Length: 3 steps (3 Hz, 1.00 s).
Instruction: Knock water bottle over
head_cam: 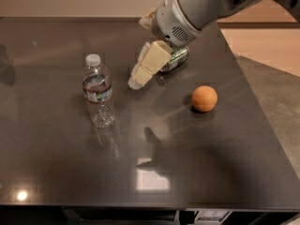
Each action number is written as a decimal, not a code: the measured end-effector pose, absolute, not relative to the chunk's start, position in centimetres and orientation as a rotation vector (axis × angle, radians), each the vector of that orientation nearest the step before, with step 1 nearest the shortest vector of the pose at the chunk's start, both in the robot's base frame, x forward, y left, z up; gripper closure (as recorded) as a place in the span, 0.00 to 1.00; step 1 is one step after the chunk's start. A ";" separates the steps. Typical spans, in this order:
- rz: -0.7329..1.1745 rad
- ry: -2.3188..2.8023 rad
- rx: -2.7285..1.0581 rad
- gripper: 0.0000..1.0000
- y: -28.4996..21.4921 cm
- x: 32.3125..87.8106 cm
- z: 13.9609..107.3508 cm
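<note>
The water bottle (98, 92) stands upright on the dark table (56, 163), left of centre. It is clear and ribbed, with a white cap and a red, white and blue label band. My gripper (137, 81) hangs above the table to the right of the bottle, at about label height, a short gap away and not touching it. The cream-coloured fingers point down and to the left.
A green-and-silver drink can (174, 59) lies on its side behind the gripper, partly hidden by it. An orange (204, 98) sits to the right. The table's right edge runs close to the orange, with floor beyond.
</note>
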State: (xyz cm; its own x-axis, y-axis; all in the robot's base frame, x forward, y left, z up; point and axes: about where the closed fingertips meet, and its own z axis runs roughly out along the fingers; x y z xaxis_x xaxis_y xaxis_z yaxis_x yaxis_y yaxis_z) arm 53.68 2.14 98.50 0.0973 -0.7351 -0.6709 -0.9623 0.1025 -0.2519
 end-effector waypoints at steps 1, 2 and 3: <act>0.492 1.628 -1.715 0.00 5.2 53.0 97.8; 0.545 1.582 -1.740 0.00 7.2 52.2 97.3; 0.577 1.555 -1.764 0.00 8.6 51.5 96.6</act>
